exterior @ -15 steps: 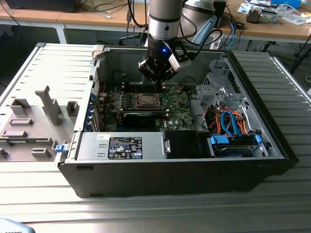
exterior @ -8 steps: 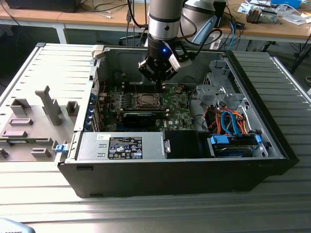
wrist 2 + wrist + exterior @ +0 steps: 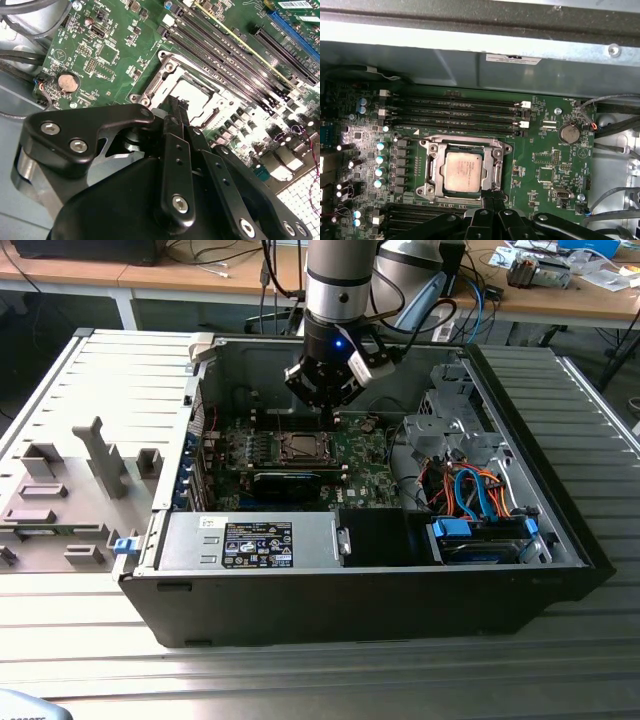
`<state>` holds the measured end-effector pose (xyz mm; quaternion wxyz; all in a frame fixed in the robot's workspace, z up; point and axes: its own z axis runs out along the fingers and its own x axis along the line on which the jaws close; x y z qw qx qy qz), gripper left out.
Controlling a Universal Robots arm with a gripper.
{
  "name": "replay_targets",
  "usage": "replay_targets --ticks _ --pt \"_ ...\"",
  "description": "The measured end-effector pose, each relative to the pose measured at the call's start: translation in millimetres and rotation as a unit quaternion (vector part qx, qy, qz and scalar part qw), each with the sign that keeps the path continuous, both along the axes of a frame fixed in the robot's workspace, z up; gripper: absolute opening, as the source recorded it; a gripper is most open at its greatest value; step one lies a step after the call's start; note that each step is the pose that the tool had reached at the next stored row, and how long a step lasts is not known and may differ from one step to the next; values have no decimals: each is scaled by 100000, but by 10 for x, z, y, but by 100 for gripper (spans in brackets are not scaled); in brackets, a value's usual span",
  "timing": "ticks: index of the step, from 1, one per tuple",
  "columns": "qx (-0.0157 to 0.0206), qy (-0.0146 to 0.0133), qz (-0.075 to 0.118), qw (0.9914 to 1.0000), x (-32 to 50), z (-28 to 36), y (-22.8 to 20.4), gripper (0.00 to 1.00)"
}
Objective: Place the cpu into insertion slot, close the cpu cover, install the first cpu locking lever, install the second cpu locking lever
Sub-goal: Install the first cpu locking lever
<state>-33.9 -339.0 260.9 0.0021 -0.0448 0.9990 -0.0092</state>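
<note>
An open computer case (image 3: 560, 530) is seen lying on a metal table (image 3: 300, 680) in the exterior view, with the robot arm reaching down into it. The gripper (image 3: 491, 200) is held just above the green motherboard (image 3: 550, 165), at one edge of the insertion slot (image 3: 496, 172) — its black fingers (image 3: 176, 150) are drawn together, with nothing seen between them. The cpu (image 3: 463, 171) is seated flat in the slot, its grey metal top exposed. The cpu cover (image 3: 436, 165) is seen framing the chip — closed over it.

Silver-grey cpu (image 3: 463, 171), green motherboard (image 3: 550, 155), black pincer (image 3: 175, 107), blue cables (image 3: 497, 488).
</note>
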Motion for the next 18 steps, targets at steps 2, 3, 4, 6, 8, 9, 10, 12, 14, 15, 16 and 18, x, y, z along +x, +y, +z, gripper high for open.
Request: replay_targets --ticks 2,3,4,6,8,9,10,12,14,15,16,18 --pt "3 0 146 100000 0 0 0 11" --pt "-2 1 206 100000 0 0 0 11" --pt "0 2 330 99999 0 0 0 11" --pt "0 1 524 99999 0 0 0 11" --pt "-2 0 657 99998 0 0 0 11" --pt "0 -1 712 99997 0 0 0 11" --pt "0 1 825 99997 0 0 0 11" --pt "0 2 1048 99995 0 0 0 11" --pt "3 0 1243 99992 0 0 0 11" --pt "2 -1 1370 99991 0 0 0 11" --pt "-3 0 1469 99989 0 0 0 11" --pt "2 -1 1580 99988 0 0 0 11"
